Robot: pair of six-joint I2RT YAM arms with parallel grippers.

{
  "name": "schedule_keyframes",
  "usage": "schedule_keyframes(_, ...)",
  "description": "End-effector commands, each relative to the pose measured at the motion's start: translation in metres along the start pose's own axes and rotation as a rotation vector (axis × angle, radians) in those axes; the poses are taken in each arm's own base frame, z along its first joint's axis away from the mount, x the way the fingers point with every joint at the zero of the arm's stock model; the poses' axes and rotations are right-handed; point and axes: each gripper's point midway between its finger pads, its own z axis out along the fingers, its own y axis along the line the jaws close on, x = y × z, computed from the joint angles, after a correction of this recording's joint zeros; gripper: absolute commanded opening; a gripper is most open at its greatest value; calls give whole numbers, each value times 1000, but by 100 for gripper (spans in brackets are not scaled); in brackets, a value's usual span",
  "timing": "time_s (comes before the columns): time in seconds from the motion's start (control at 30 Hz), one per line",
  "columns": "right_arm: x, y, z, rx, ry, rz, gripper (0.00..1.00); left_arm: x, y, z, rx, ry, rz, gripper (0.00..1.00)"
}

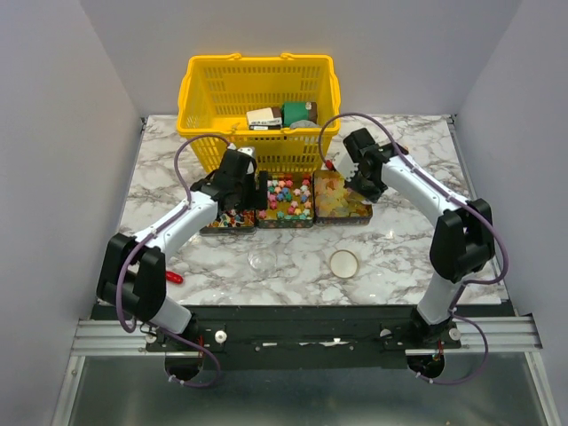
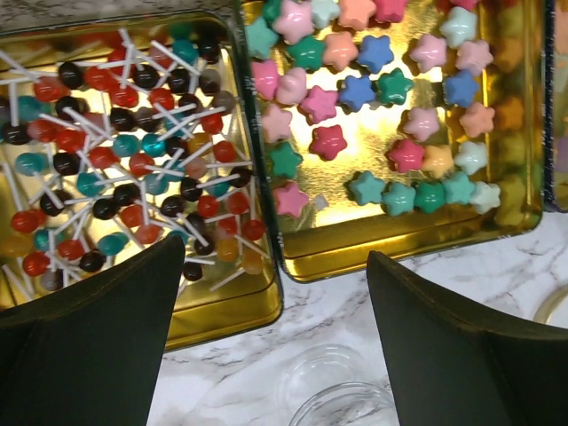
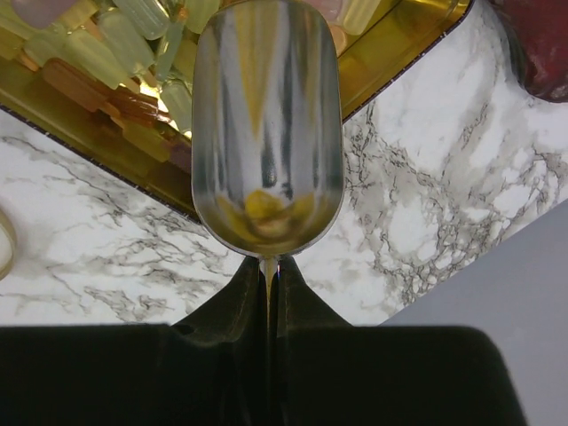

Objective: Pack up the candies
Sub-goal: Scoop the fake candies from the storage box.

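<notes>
Grey walls on three sides, plain, closing round a white marble table veined in grey. Black rail along the near edge, both arm bases bolted there.

At the back of the table, a yellow basket with a few boxes inside. Just in front of it, three gold trays in a row, side by side.
- Left tray: lollipops, red, teal and dark brown, on white sticks, heaped in a tangle.
- Middle tray: stars in pink, green, blue and peach, spread thinly, much gold bottom showing.
- Right tray: pale yellow and orange gummies.

All candies in the trays.

Nearer the arms, on bare marble: a clear jar and, to its right and apart from it, a round lid. Small red thing beside the left arm. Dark red lump near the gummy tray's far corner.

Left gripper above the near rims of the lollipop and star trays, fingers spread wide, holding nothing, jar just below in that view.

Right gripper pinched narrow on the thin handle of a metal scoop, bowl reaching across the gummy tray's rim, over the gummies. Yellow patch low in the bowl: gummy or reflection, cannot tell.
</notes>
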Motion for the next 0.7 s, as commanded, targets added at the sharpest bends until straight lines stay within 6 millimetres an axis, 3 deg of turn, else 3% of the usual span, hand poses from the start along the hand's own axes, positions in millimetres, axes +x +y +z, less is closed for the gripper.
schedule_keyframes(0.0,4,-11,16,81,29,-33,1,-1,30,-3,-95,-33,-37,95)
schedule_keyframes(0.13,6,-12,27,100,35,-43,1,6,37,5,-88,3,-71,95)
schedule_keyframes(0.33,2,-7,43,100,14,-66,1,16,30,20,-52,69,-81,94)
schedule_keyframes(0.67,-18,4,52,78,-125,-131,1,23,26,34,-22,134,-95,76)
